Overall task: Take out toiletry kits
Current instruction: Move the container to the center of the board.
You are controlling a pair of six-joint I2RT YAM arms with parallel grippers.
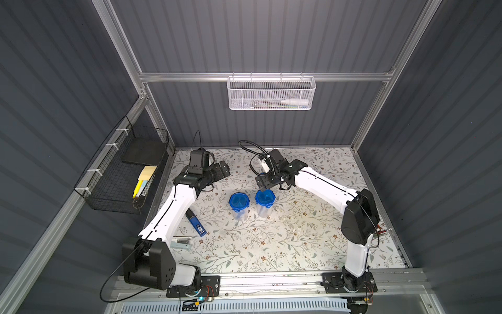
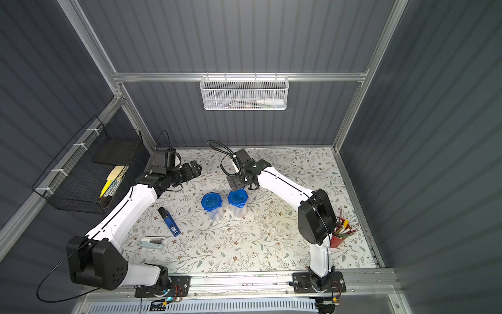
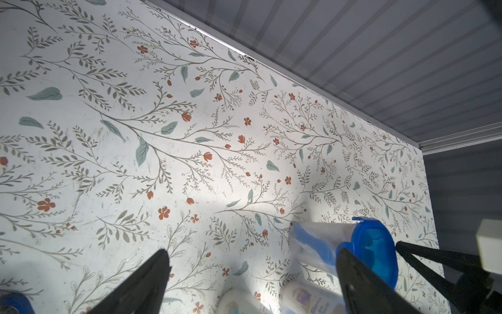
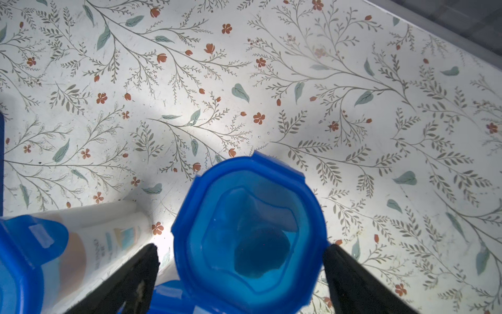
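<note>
Three clear jars with blue clip lids stand upright mid-table, the left jar (image 1: 239, 202) (image 2: 211, 202), the right jar (image 1: 264, 198) (image 2: 238, 198) and a third jar behind the right one. The toiletry kits are inside them. A cream bottle (image 4: 103, 242) with a printed label shows through the left jar's wall, and two more bottles (image 3: 312, 299) show at the left wrist view's edge. My right gripper (image 1: 264, 185) (image 4: 240, 248) is open just above the third jar's lid (image 4: 250, 231), one finger on each side of it. My left gripper (image 1: 222, 170) (image 3: 251, 252) is open over bare table at the back left, holding nothing.
A dark-blue flat gadget (image 1: 196, 221) and a pale stapler (image 1: 182, 242) lie by the left arm. A red cup of pens (image 2: 339, 233) stands behind the right arm. A black wire basket (image 1: 122, 174) hangs on the left wall and a white mesh basket (image 1: 271, 93) on the back wall.
</note>
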